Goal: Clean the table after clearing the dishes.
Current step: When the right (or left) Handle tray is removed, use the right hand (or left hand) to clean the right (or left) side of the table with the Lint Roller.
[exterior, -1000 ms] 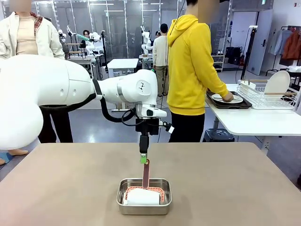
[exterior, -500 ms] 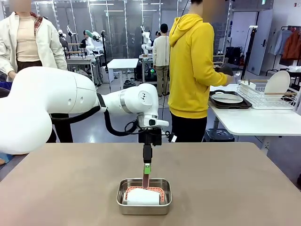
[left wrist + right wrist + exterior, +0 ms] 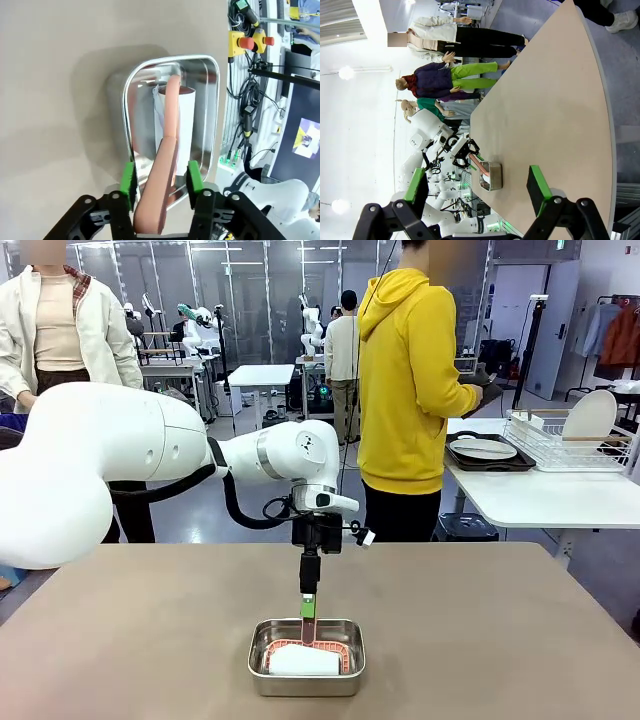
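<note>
Clearing looks done: a white plate [image 3: 483, 448] on its dark tray [image 3: 520, 464] sits on the white side table [image 3: 540, 495], far right, beside a person [image 3: 405, 380] in yellow. Wiping not begun, by the look of it. At near centre the left gripper [image 3: 161, 176] straddles the pink handle [image 3: 309, 628] rising from the steel pan [image 3: 256, 665]; clamped or not, cannot tell. The right gripper [image 3: 477, 182] gapes, empty. The table [image 3: 150, 640] is taupe, matte; open lab floor and benches behind
</note>
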Robot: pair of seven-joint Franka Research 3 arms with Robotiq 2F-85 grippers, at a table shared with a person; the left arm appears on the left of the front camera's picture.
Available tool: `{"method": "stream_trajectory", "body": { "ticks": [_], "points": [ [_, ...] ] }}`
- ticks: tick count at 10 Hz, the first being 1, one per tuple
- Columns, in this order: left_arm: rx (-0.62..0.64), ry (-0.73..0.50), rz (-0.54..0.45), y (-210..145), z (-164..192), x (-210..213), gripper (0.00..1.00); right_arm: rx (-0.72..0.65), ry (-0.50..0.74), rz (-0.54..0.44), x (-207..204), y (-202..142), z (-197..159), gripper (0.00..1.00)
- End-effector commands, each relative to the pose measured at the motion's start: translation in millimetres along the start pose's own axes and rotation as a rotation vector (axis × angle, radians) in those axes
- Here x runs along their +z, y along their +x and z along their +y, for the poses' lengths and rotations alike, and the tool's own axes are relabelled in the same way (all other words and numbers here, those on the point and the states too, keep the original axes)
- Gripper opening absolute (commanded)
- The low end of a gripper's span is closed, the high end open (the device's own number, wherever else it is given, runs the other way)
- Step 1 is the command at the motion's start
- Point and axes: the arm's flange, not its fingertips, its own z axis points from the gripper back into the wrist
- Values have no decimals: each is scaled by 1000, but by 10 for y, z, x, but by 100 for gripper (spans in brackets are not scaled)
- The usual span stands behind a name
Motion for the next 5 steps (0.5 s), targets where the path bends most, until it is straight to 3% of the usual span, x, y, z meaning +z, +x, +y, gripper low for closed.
{"method": "stream_trajectory", "body": {
  "ticks": [1, 5],
  "points": [
    [3, -26, -24, 27, -19, 94, 0, 6, 1, -2, 7, -10, 32, 100],
    [73, -20, -39, -8, -210, 200, 0, 6, 1, -2, 7, -10, 32, 100]
  ]
}}
